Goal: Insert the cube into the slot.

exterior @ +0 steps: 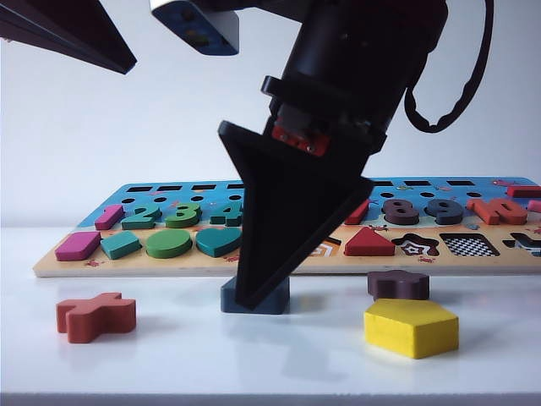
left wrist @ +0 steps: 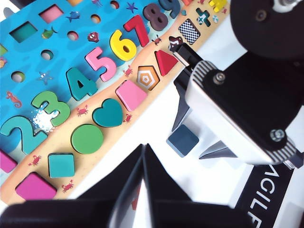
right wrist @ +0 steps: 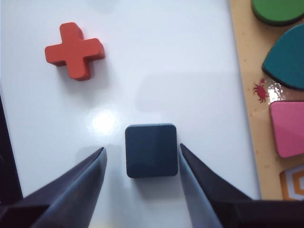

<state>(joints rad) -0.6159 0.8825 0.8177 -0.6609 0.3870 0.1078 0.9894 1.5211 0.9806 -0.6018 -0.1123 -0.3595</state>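
The cube (right wrist: 151,150) was seen flat on the white table (exterior: 169,364), just in front of the puzzle board (exterior: 51,266), not touching its near edge. Bare table lay between the cube and the red cross piece (right wrist: 74,50), and more toward the yellow pentagon (exterior: 411,327) and brown star piece (exterior: 398,284) on the other side. The slot (exterior: 470,245), a checkerboard square cut-out, was located in the board's front row, right of the star cut-out, well apart from the cube.

The right gripper (right wrist: 141,159) was lowered over the cube, 1 finger on each side. The fingers (right wrist: 80,183) were spread apart; a narrow gap showed on the board side and a wider gap on the other. No contact was seen, nothing was held.

The left gripper (left wrist: 144,159) was held high above the table, fingertips together, nothing between them.
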